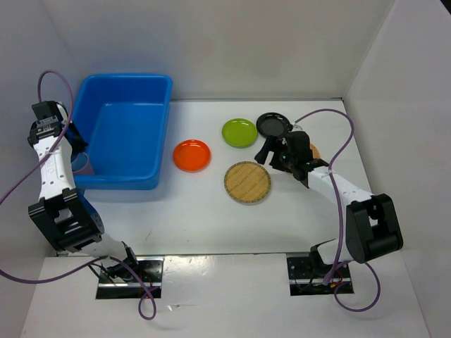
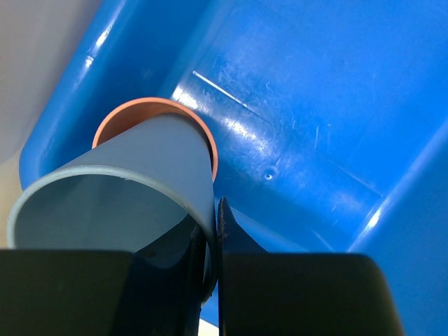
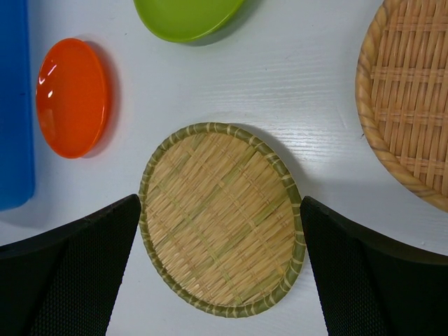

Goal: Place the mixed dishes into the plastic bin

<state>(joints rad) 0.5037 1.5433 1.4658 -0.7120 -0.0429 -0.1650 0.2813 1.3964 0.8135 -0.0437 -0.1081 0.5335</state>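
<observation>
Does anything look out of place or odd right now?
Only the cups: the blue cup is nested in the pink cup, tilted in the left gripper at the plastic bin. Nothing else stands out.

The left arm (image 1: 53, 169) is reaching up the frame's left side, its gripper (image 2: 217, 217) pinching the blue cup (image 2: 140, 182) by its wall. The right gripper (image 1: 270, 151) is hanging right of centre, fingers (image 3: 77, 273) spread wide.

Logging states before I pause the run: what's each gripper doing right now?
Left gripper: closed, pinching the wall of the blue cup.
Right gripper: open above the woven plate, holding nothing.
</observation>
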